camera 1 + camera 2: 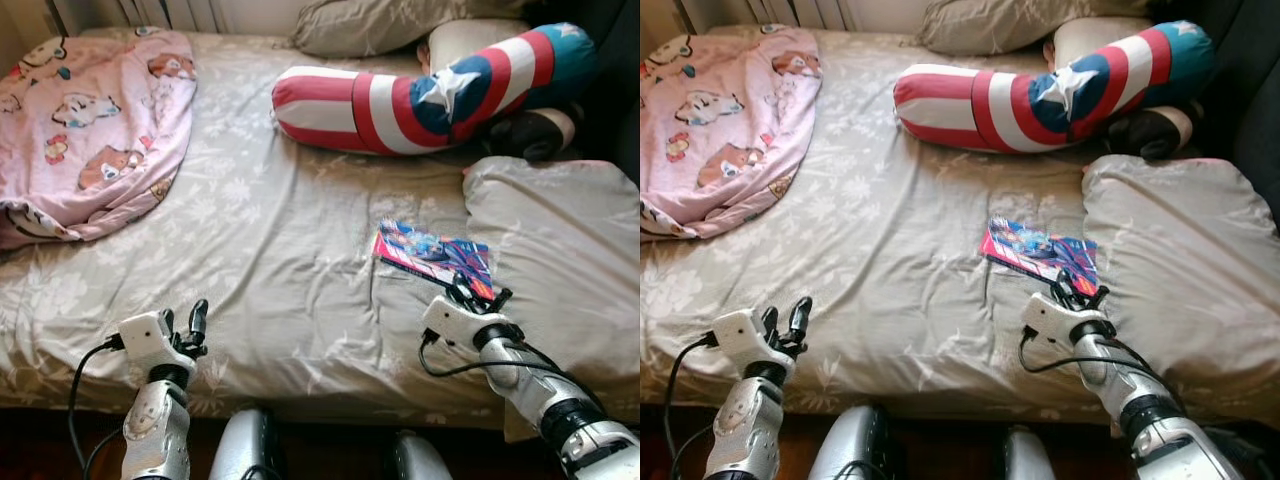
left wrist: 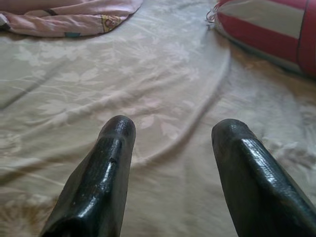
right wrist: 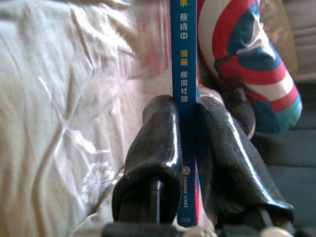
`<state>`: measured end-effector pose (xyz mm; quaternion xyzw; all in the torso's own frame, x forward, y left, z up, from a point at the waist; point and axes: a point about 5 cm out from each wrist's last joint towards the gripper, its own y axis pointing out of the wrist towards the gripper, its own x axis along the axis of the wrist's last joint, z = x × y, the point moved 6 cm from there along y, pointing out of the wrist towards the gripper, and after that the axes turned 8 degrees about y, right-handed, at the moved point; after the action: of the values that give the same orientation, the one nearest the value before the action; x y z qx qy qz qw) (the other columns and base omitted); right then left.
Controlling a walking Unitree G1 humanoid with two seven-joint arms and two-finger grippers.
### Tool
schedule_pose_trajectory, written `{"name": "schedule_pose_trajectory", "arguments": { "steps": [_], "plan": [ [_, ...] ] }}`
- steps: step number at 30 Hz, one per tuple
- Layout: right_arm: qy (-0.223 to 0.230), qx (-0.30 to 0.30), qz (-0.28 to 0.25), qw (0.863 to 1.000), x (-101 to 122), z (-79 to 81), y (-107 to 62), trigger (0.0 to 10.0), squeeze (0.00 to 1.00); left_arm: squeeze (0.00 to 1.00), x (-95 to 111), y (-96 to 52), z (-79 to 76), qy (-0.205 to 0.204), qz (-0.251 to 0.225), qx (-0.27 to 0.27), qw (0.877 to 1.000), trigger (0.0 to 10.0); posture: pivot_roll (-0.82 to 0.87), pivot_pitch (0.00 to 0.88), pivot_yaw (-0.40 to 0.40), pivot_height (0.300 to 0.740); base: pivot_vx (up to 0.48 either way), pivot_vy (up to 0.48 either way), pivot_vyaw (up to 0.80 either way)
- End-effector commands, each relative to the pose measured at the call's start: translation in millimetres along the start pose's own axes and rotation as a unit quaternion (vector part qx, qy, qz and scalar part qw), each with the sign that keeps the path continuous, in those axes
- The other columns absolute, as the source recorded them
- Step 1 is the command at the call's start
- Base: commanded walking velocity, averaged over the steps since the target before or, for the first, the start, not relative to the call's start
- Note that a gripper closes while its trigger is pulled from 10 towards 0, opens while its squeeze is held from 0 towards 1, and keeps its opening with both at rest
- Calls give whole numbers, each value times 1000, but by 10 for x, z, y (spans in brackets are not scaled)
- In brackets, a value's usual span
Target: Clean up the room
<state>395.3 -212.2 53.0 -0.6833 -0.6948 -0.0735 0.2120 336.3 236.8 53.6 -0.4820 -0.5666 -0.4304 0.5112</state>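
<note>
Right hand [image 1: 480, 296] clenched on the spine edge of the comic book [image 1: 436, 254] held up above the bed [image 1: 280, 260] by the grey pillow [image 1: 560, 250], likely to carry it away; left hand [image 1: 192, 322] hovers released, spare

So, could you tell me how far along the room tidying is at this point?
Nothing looks put away yet. In hand: the right hand is clamped on the spine of the comic book held up above the bed. The left hand hovers open. Left: the pink blanket and the striped pillow.
</note>
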Motion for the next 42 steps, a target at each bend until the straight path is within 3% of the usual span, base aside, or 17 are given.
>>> {"name": "schedule_pose_trajectory", "arguments": {
  "steps": [1,9,16,19,21,24,25,28,32,37,42],
  "plan": [
    [-17,-8,-13,1000,39,-82,30,10000,0,0,-21,-46,51,5,6,4,1000,10000,95,195,-10,647,0,0,0],
    [-88,-1,-65,994,261,-103,96,10000,0,0,-47,-279,156,17,17,11,1000,10000,160,298,23,647,0,0,0],
    [-90,-16,-74,993,342,-194,138,10000,0,0,-8,-414,263,30,22,15,999,10000,170,349,35,647,0,0,0],
    [-96,1,-73,993,337,-96,126,10000,0,0,2,-473,297,36,27,16,999,10000,181,370,40,647,0,0,0],
    [-95,22,-62,993,274,76,73,10000,0,0,17,-583,309,40,33,17,999,10000,208,406,58,647,0,0,0],
    [-70,34,-42,996,203,217,22,10000,0,0,36,-673,322,45,40,13,998,10000,211,436,69,647,0,0,0],
    [-70,34,-42,996,203,217,22,10000,0,0,36,-673,322,45,40,13,998,10000,211,436,69,647,0,0,0],
    [-27,62,-8,998,92,465,-78,10000,0,0,41,-726,339,52,48,11,997,10000,213,455,75,647,0,0,0],
    [-41,90,-1,995,34,670,-177,10000,0,0,47,-762,310,51,58,7,997,10000,222,469,82,647,0,0,0],
    [-40,88,6,995,-13,660,-189,10000,0,0,57,-798,296,49,66,5,997,10000,214,474,79,647,0,0,0],
    [-74,78,15,994,-103,494,-142,10000,0,0,49,-805,257,45,72,3,996,10000,213,475,74,647,0,0,0]
  ]
}}
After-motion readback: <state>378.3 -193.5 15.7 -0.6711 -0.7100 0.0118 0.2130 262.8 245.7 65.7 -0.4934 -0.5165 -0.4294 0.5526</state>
